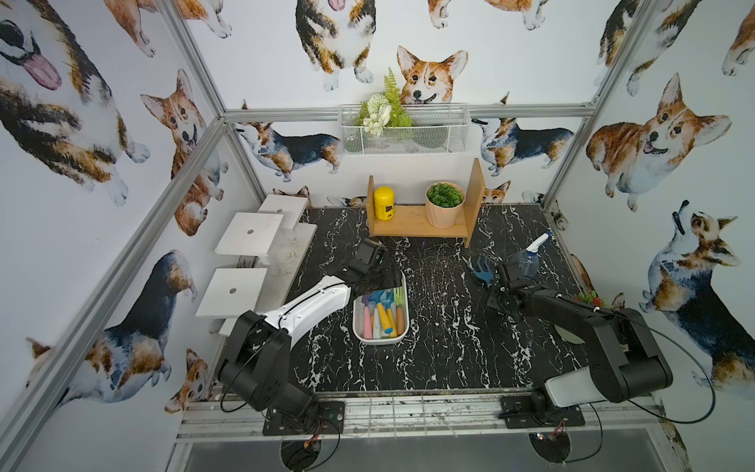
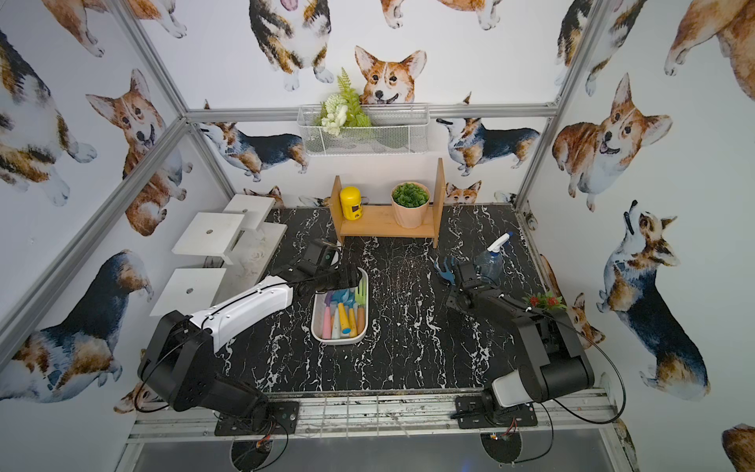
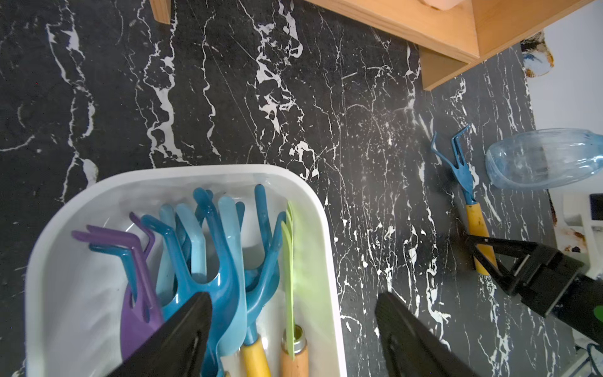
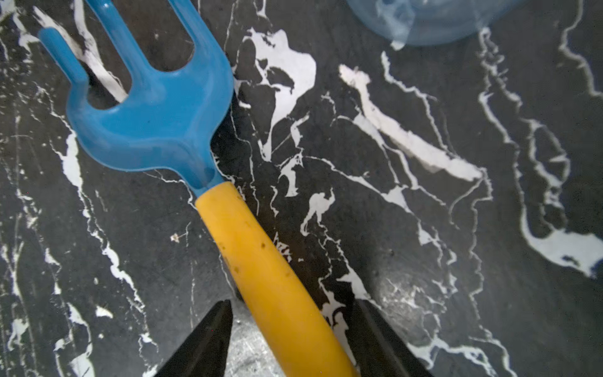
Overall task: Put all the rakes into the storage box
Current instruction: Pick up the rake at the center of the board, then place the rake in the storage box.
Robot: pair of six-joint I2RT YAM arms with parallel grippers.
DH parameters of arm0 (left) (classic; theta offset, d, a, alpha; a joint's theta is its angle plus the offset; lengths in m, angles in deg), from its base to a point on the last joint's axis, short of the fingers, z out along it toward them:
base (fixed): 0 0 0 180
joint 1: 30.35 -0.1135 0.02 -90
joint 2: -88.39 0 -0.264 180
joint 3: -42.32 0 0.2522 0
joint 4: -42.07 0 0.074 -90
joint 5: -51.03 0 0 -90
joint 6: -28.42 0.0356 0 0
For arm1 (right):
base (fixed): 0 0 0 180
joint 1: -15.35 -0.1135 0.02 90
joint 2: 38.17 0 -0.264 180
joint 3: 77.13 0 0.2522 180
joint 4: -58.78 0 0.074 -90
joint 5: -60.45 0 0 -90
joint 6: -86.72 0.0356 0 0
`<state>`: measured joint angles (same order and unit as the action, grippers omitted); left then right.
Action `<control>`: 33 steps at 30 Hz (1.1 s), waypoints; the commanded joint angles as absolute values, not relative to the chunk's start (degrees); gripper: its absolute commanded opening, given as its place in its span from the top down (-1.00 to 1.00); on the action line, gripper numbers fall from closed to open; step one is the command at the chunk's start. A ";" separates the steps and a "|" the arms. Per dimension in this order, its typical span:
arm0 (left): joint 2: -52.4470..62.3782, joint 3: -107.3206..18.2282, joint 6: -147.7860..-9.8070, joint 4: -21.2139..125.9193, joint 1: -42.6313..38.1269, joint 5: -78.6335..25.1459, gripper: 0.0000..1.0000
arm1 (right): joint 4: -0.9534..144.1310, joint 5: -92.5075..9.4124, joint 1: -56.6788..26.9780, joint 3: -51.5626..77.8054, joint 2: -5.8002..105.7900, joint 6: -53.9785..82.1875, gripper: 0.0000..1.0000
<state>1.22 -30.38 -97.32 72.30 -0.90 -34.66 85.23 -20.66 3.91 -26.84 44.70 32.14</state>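
The rake (image 1: 481, 270) (image 2: 445, 269) has a blue three-tined head and a yellow handle (image 4: 261, 261). It lies flat on the black marble table at the right. My right gripper (image 1: 495, 281) (image 4: 292, 302) is open and low over it, its jaws straddling the handle's rear part with a gap on each side; it also shows in the left wrist view (image 3: 483, 258). The storage box (image 1: 380, 341) (image 3: 195, 171), a white tub, sits mid-table with several garden tools inside. My left gripper (image 1: 378, 281) (image 3: 293, 295) hangs open and empty over the box's far end.
A clear blue spray bottle (image 1: 527, 257) is just to the right of the rake. A wooden shelf (image 1: 421, 231) at the back holds a yellow jar (image 1: 384, 202) and a potted plant (image 1: 444, 204). White stepped stands (image 1: 245, 241) sit at the left. A wire basket (image 1: 429, 135) hangs on the wall.
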 commanded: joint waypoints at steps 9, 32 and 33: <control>-1.15 -33.20 -95.34 71.52 -1.00 -30.71 -0.65 | 86.98 -30.71 -5.66 -29.87 44.82 36.97 0.84; -6.27 -35.70 -93.71 60.84 0.93 -12.42 -0.76 | 69.95 -46.20 -19.58 -17.78 42.13 37.14 0.86; -6.30 -35.70 -93.68 60.79 0.93 -12.64 -0.73 | 69.76 -46.40 -19.92 -17.17 42.44 37.12 0.86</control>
<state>-6.28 -35.12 -94.46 62.18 0.85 -13.63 72.81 -45.14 -19.17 -18.86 41.64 37.12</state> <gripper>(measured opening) 0.874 0.281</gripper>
